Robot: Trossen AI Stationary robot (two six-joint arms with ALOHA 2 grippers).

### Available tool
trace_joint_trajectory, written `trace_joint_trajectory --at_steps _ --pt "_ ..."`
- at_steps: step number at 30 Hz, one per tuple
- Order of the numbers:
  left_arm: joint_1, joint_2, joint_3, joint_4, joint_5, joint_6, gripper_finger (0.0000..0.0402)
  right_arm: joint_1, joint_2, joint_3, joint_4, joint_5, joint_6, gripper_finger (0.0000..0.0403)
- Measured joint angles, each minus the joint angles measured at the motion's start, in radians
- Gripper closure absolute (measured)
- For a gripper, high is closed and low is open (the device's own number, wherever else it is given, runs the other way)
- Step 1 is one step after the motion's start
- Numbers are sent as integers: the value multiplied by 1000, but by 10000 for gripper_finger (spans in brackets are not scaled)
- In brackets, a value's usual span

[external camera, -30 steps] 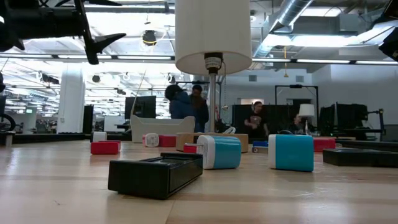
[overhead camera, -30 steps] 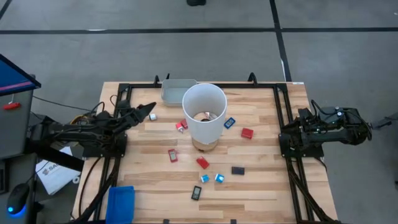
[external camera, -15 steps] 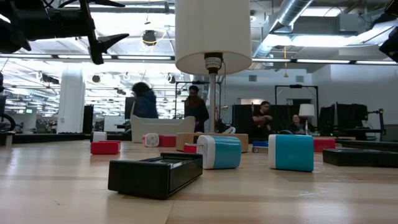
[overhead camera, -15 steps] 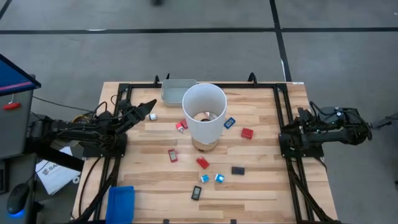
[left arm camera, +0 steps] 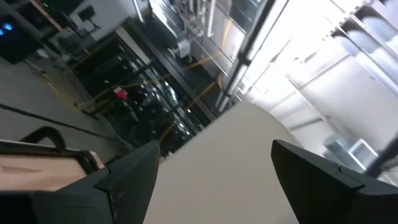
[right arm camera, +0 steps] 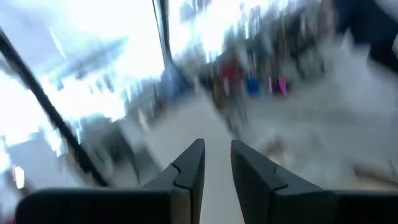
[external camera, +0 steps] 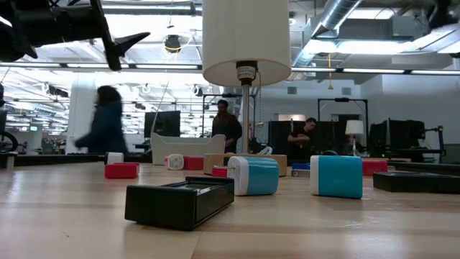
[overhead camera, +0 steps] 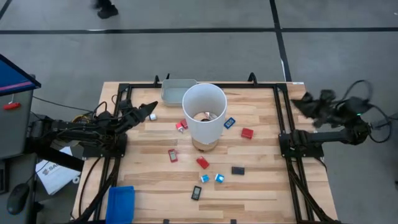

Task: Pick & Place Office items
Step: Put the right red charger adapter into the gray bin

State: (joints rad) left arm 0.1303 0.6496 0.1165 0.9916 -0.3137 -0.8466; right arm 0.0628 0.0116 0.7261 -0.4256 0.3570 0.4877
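Note:
The office items lie scattered on the wooden table around the tall white cylinder. They are red pieces, light blue ones and black ones. The low view shows a black piece and a blue one resting flat. My left gripper hangs open in the air over the table's left part, left of the cylinder. My right gripper is raised at the table's right edge, its fingers close together, holding nothing.
A grey tray sits at the far edge behind the cylinder, and a blue tray at the near left corner. Black frame rails run along the table's sides. People move about in the room beyond the table.
My right arm has swung up from its low resting pose at the table's right edge, and its gripper now sits higher and farther back; its wrist view is blurred by the motion. No piece on the table has moved.

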Motion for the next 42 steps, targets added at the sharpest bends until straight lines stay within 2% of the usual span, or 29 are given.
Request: trace_joint_trajectory --at_steps 5,9,13,15,19,25,29,34,39,42 --pt "0 -2 0 24 32 1 96 0 8 1 301 12 -72 330" --pt "0 -1 0 29 73 2 96 3 46 0 429 -13 -41 330" --pt "0 -2 0 47 132 3 96 2 106 0 575 47 -81 330" --pt "0 -2 0 74 140 3 96 2 131 -1 639 53 -65 330" --pt "0 -1 0 146 152 23 96 2 177 0 797 102 -152 330" --pt "0 -2 0 247 161 61 96 2 237 5 922 89 -207 330" --pt "0 0 31 252 201 62 96 8 295 69 748 34 -162 330" --pt "0 6 135 192 278 102 96 31 405 225 471 30 -95 330" --pt "0 5 258 129 344 172 96 43 547 493 42 161 -96 335" --pt "0 6 334 59 372 198 96 41 670 682 -241 172 -133 336"
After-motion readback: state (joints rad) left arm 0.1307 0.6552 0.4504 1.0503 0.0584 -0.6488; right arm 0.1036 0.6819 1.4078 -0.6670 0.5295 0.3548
